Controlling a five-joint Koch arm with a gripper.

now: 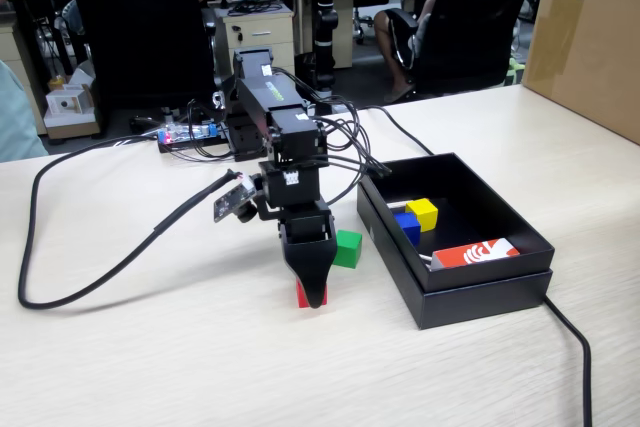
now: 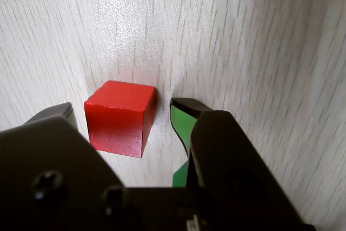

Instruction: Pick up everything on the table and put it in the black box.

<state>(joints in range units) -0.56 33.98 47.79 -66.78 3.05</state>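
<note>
On the left of the fixed view a thick black cable [image 1: 95, 272] is seen looping across the pale wood-grain table [image 1: 180, 367] toward the arm's base. Near the middle, the arm [image 1: 275, 122] is bent forward and downward, with its gripper [image 1: 313, 297] lowered to the tabletop over the red cube [image 1: 301, 295], of which only a small part is visible beside the dark fingertip. Just to the right of the gripper, and a little farther from the camera, the green cube [image 1: 348, 248] is found resting on the table, close to the arm but apart from the red one. Farther right, the black box [image 1: 480, 292] is placed on the table; inside it the blue cube [image 1: 407, 226] and the yellow cube [image 1: 423, 213] are seen touching each other near the left inner wall, and a red-and-white card [image 1: 475, 252] is propped toward the near end. A brown carton [image 1: 590, 37] is noted at the far right edge. In the wrist view, the table [image 2: 259, 36] fills the background; the red cube [image 2: 119, 117] is seen lying between the two fingertips of the gripper [image 2: 121, 114]. The jaws are held apart, a little wider than the cube: the left tip is close to the cube's left side, while a narrow gap is visible between its right face and the green-lined right fingertip [image 2: 183, 123]. The cube is seated flat on the table, not gripped.
</note>
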